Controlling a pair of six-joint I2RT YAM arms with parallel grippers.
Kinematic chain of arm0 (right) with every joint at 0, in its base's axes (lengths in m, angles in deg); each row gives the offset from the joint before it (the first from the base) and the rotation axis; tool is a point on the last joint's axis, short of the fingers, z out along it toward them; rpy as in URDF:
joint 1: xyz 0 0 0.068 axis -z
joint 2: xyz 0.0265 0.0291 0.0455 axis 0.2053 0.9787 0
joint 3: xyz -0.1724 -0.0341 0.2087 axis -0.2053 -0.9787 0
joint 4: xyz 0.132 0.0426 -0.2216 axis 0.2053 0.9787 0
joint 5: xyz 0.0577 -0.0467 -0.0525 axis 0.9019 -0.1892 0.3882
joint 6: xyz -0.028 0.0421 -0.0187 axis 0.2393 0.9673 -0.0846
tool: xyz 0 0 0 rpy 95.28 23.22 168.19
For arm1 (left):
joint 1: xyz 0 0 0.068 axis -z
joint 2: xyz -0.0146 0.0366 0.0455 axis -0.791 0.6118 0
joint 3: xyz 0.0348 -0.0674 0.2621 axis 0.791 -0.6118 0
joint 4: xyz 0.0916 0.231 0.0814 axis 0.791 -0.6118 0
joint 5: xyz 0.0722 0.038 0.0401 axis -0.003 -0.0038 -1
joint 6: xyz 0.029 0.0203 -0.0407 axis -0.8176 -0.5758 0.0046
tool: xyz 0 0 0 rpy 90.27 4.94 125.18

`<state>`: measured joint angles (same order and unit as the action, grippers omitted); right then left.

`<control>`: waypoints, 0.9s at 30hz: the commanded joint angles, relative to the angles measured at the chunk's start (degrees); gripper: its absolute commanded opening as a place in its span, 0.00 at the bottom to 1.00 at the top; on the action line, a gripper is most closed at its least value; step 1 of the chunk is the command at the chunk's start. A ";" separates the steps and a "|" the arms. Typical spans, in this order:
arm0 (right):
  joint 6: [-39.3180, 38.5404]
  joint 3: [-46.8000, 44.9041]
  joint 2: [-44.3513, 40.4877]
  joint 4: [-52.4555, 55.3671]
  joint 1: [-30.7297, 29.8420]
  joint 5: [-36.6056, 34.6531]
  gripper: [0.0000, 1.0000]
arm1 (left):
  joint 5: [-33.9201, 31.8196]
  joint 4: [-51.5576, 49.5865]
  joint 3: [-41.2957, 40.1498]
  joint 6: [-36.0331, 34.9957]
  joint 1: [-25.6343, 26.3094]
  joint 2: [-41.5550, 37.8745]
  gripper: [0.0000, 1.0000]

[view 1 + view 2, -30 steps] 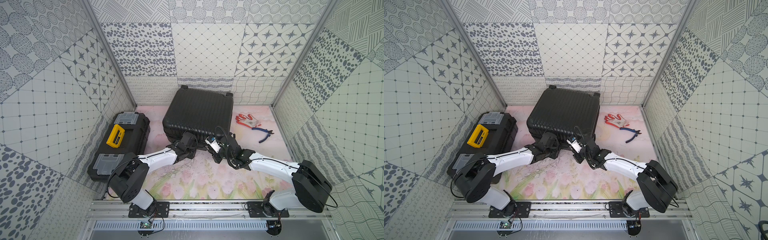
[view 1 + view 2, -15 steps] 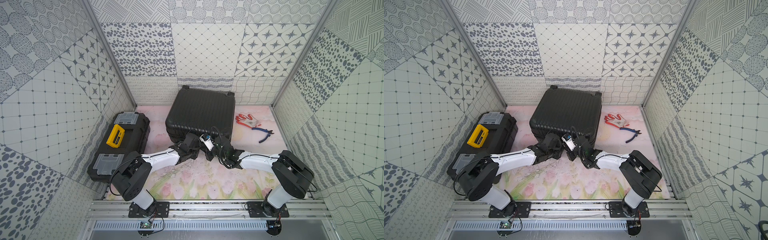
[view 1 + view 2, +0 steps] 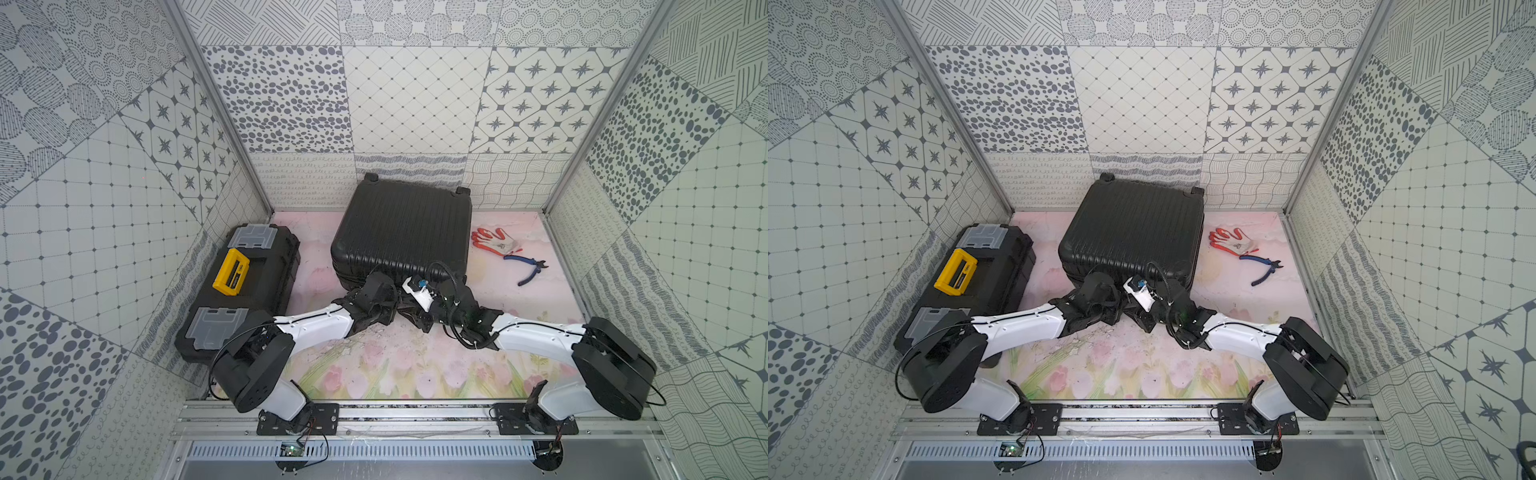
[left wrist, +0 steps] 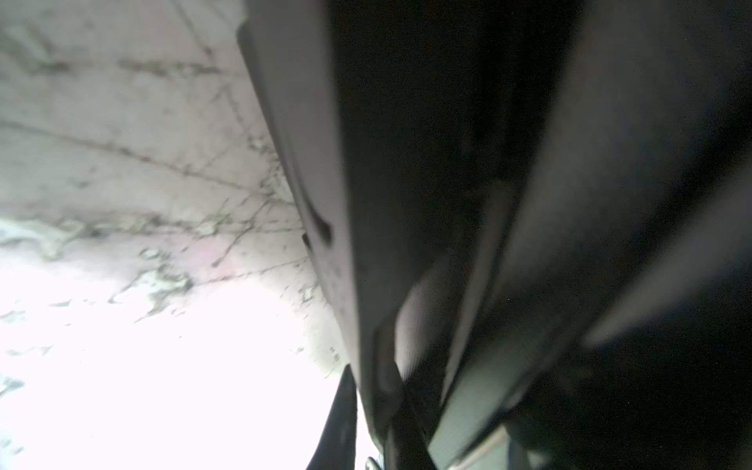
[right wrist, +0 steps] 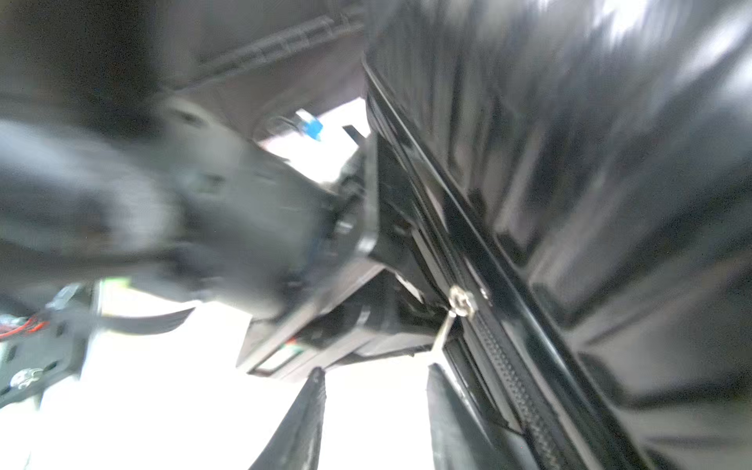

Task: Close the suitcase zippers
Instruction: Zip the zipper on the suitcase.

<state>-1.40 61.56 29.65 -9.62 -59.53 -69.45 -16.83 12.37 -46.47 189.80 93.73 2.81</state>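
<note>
The suitcase (image 3: 401, 232) lies flat on the table (image 3: 374, 365), far middle. Its zippers (image 5: 512, 378) run left to right along the near side. The right fingers (image 5: 303, 423) are open and empty, the silver pull (image 5: 460, 303) just ahead. The left fingers (image 4: 339, 419) are pinched shut beside them.

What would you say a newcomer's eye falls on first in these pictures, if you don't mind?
The black ribbed suitcase lies at the middle back of the floral mat, with the left claw and right claw side by side at its near edge. Next come the yellow handle on the black toolbox to its left, and the red-and-white glove with blue-handled pliers to its right.
</note>
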 commanded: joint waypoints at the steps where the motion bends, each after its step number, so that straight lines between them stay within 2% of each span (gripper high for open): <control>1: -1.57 -1.78 -5.30 4.79 -0.03 1.21 0.49 | 5.24 4.88 -1.09 -5.99 -1.08 -2.28 0.10; 10: 1.40 0.00 -20.40 22.38 5.78 -1.00 0.64 | 4.55 -5.98 -2.33 -11.14 -2.41 -7.68 0.34; 16: 5.85 2.92 -28.57 30.35 13.63 0.87 0.69 | 2.27 -16.72 -2.62 -16.85 -3.45 -14.20 0.40; 19: 8.00 4.41 -30.75 32.18 17.25 1.46 0.73 | -0.03 -26.13 0.28 -24.15 -4.56 -17.55 0.43; 23: 12.01 6.44 -31.16 32.13 23.76 4.65 0.80 | -3.97 -39.72 7.45 -37.24 -7.51 -21.30 0.52; 27: 14.43 10.02 -27.92 33.21 29.24 8.98 0.84 | -4.34 -45.37 13.97 -49.56 -12.80 -24.50 0.62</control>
<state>9.48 68.36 -0.22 23.08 -32.67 -64.53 -16.98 -15.39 -38.88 163.18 85.56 -18.37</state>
